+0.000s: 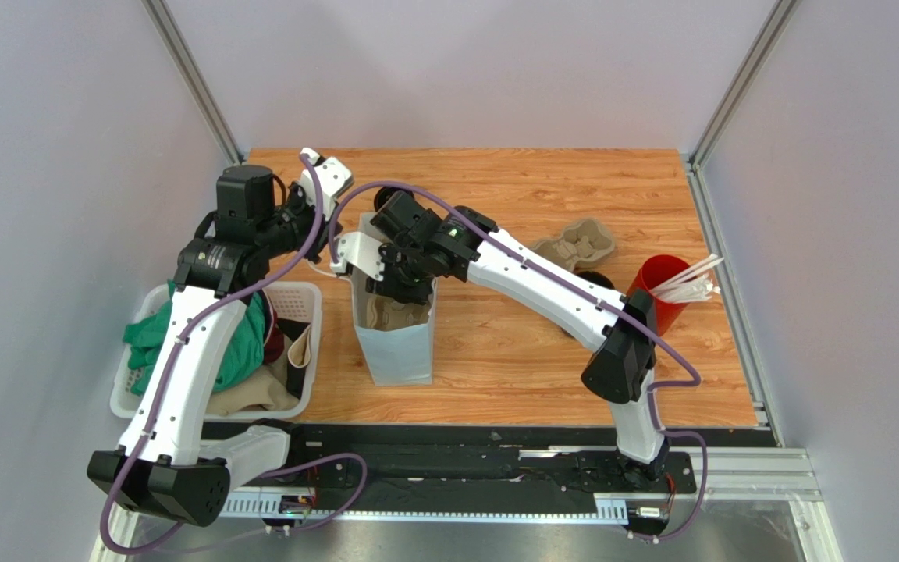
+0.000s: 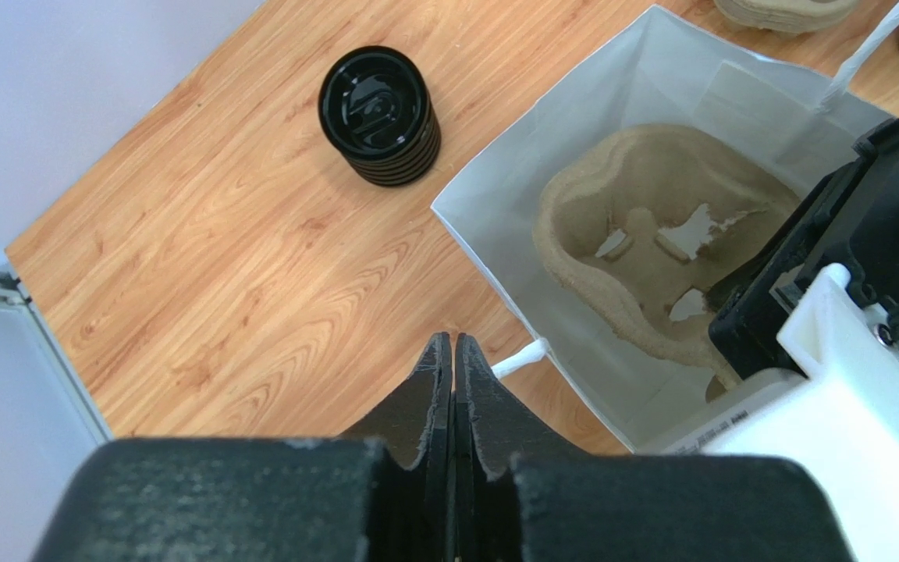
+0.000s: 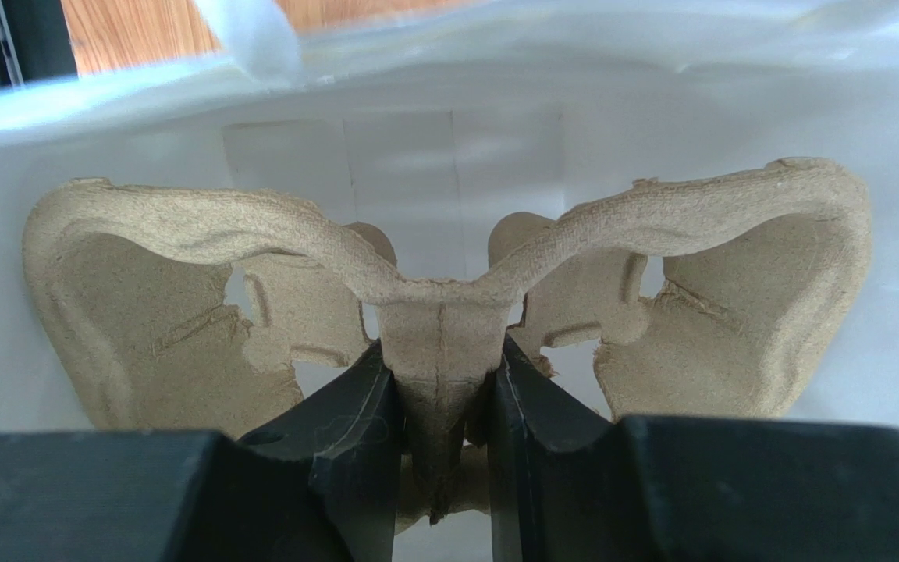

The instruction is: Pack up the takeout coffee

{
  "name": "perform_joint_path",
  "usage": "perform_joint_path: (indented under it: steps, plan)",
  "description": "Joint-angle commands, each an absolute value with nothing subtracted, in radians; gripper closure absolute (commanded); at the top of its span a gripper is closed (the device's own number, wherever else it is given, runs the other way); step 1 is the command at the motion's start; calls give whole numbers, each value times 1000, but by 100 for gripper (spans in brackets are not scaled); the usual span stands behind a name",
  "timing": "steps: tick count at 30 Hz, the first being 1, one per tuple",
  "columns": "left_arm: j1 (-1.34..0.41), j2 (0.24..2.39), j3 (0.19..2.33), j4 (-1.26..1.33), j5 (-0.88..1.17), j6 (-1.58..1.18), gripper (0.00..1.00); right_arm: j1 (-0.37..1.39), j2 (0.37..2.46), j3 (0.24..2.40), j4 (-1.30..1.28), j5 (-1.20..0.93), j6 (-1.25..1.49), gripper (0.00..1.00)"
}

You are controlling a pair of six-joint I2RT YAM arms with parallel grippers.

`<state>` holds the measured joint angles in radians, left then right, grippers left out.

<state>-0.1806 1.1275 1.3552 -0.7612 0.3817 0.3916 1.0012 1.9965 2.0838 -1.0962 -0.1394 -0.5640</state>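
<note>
Right gripper (image 3: 440, 365) clamps the cardboard cup tray (image 3: 443, 252) by its centre ridge, likely to seat it in the white paper bag (image 1: 396, 351); left gripper (image 2: 453, 349) sits closed at the rim, and the takeout coffee (image 2: 378, 115) stands outside on the table (image 2: 243, 293).

The table (image 2: 243, 293) is wood-grained board with a smooth, faintly satin face, and the bag (image 2: 665, 82) is thin white paper, matt and lightly creased. The cup tray (image 3: 700, 340) is moulded tan pulp, rough and fibrous with ragged cut-outs, while the takeout coffee (image 2: 377, 111) has a glossy black plastic lid over a ribbed matt side. The left gripper (image 2: 453, 351) and right gripper (image 3: 440, 398) share one finish: matt black plastic, finely grained.
</note>
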Motion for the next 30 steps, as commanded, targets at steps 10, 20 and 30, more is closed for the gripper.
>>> perform_joint_path:
  steps: [10, 20, 30]
  plan:
    - [-176, 1098, 1347, -704, 293, 397, 100, 985, 2026, 2095, -1154, -106, -528, 79]
    - [-176, 1092, 1345, -704, 307, 390, 100, 979, 2078, 2112, -1184, -126, -523, 79]
    - [-176, 1094, 1350, -699, 311, 382, 100, 979, 2129, 2161, -1238, -92, -535, 78]
